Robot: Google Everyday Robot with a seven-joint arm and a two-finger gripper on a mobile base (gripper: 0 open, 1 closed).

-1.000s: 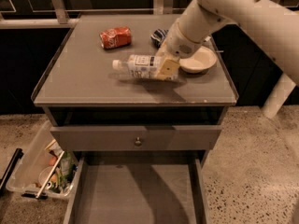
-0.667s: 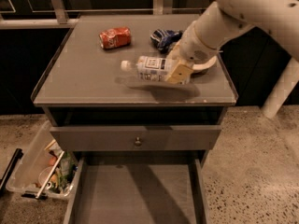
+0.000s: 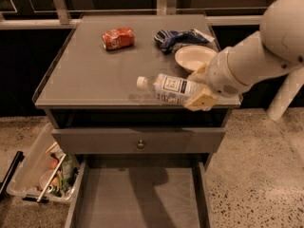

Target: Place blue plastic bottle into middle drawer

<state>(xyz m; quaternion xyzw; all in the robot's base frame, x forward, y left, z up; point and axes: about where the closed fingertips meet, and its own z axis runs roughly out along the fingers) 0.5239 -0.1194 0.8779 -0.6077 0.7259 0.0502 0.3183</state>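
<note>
The blue plastic bottle (image 3: 167, 89) is clear with a white cap and a white-and-blue label. It lies sideways, cap to the left, held in the air just above the front right part of the cabinet top (image 3: 85, 80). My gripper (image 3: 198, 93) is shut on the bottle's base end, with cream fingers (image 3: 203, 100) around it. The white arm reaches in from the right. The middle drawer (image 3: 137, 198) stands pulled open at the bottom of the view, its flat grey floor bare.
A red soda can (image 3: 118, 38) lies at the back of the top. A dark blue snack bag (image 3: 176, 37) and a white bowl (image 3: 194, 58) sit at the back right. A closed drawer front with a round knob (image 3: 140, 144) is above the open drawer. A clear bin (image 3: 42, 170) stands on the floor at left.
The gripper has carried the bottle forward and to the right, from the middle of the top to near its front right edge.
</note>
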